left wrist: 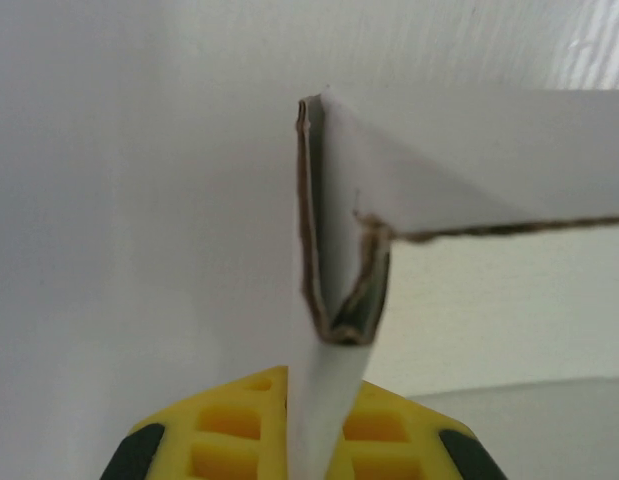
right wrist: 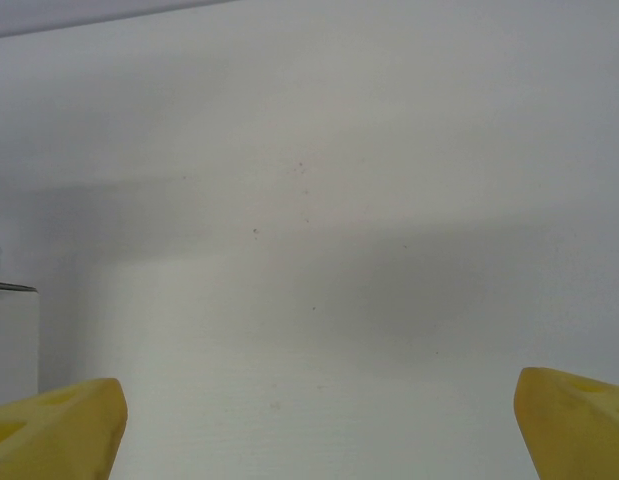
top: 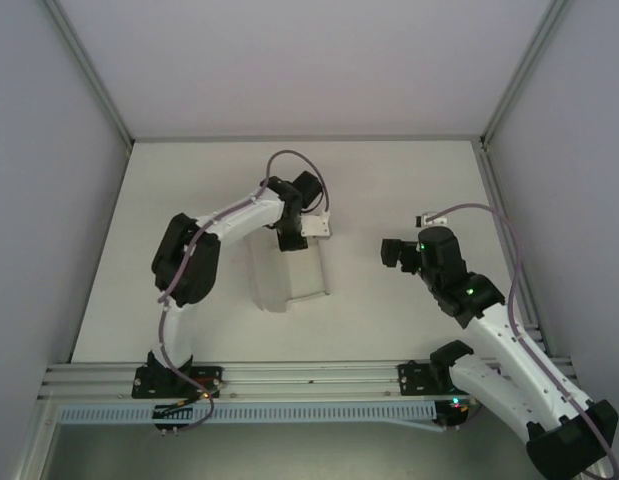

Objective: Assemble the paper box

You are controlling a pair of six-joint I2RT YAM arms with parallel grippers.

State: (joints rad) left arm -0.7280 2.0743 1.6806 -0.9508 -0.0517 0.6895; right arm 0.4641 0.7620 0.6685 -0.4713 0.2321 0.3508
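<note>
Your paper box (top: pixel 289 275) lies left of centre on the worktop (top: pixel 189 180), partly folded, with several walls standing. Your left pincer (top: pixel 290 238) is at its far edge, clamped tight on a thin sheet of it. In the wrist view that sheet runs straight down between the yellow fingers (left wrist: pixel 239 440), with a folded corner just above. The left arm (top: pixel 184 260) bends its elbow out to the left, and its forearm reaches right and away to the box. Your right pincer (top: pixel 389 252) points left with its jaws spread wide, holding nothing. It is well apart from the box, over bare worktop. The right arm (top: pixel 509 345) leans in from the near right.
</note>
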